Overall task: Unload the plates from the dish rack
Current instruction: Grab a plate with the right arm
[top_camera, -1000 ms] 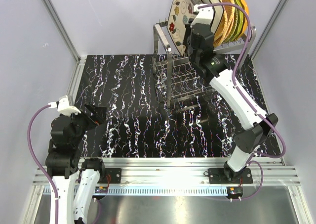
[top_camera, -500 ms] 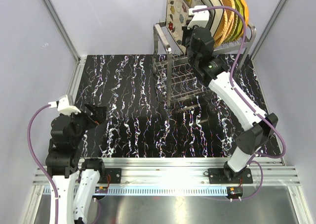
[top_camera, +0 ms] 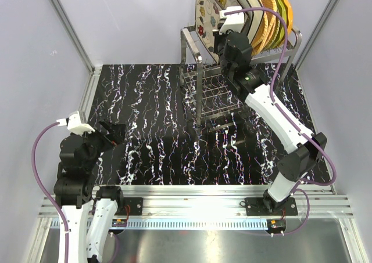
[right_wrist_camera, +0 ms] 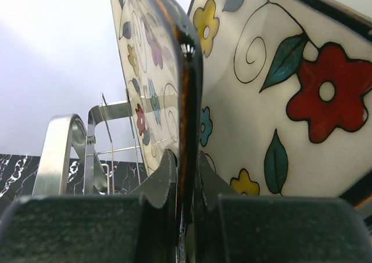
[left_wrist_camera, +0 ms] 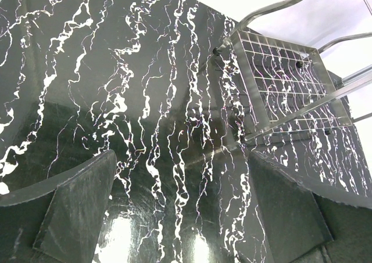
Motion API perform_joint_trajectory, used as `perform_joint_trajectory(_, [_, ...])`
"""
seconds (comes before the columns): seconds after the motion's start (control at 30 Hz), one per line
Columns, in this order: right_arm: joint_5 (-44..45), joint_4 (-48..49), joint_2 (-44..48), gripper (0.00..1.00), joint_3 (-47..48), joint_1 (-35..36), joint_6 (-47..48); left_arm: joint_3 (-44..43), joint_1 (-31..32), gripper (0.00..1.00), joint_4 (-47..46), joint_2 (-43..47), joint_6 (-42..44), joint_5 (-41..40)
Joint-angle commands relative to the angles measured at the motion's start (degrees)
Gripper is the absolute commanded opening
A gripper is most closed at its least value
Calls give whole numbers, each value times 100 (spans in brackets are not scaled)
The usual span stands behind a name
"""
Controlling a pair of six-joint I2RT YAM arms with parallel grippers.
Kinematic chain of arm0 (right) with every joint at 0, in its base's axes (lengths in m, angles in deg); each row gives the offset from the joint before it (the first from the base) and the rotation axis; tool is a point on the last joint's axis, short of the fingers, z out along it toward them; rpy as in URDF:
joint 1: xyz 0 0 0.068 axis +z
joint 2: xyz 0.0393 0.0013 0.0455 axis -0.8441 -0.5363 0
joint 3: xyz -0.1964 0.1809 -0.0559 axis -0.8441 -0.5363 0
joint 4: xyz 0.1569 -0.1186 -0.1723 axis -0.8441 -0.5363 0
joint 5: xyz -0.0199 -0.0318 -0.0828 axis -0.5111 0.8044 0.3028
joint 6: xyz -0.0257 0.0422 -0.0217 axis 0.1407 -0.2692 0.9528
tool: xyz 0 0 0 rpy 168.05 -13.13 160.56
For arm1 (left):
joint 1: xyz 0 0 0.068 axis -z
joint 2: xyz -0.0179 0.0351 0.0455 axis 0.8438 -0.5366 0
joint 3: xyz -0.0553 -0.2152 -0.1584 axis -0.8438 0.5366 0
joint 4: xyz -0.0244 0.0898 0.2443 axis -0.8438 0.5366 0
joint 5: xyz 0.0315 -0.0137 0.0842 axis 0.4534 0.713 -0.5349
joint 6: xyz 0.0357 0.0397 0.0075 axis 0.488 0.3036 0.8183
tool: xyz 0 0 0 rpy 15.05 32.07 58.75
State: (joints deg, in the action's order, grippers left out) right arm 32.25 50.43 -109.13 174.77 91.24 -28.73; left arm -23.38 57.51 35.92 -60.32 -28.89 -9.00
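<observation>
The right pincer [right_wrist_camera: 185, 173] clamps the rim of the flowered plate [top_camera: 203, 10], which stands on edge at top centre in the dish rack [top_camera: 186, 45], likely for lifting out. The left pincer [left_wrist_camera: 183, 205] hangs released over the tabletop [left_wrist_camera: 116, 71], lower left.

Black tabletop [top_camera: 151, 106] veined with white; pale walls [top_camera: 133, 19] behind; an aluminium rail [top_camera: 192, 203] along its near edge.

My table [top_camera: 151, 100] is black, veined with white, and glossy enough that light glares off its near part. Plain pale walls [top_camera: 128, 19] close it in on three sides, with aluminium posts [top_camera: 68, 27] at the corners and an aluminium rail [top_camera: 174, 204] along the near edge.
</observation>
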Motion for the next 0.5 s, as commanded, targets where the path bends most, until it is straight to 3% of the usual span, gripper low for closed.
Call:
perform_joint_trajectory(0.0, [-310, 2005, 453, 0, 529, -36, 405, -68, 30, 99, -336, -62, -55, 127])
perform_joint_trajectory(0.47, [-328, 2128, 356, 0, 978, -71, 511, -95, 30, 99, -397, -88, -108, 224])
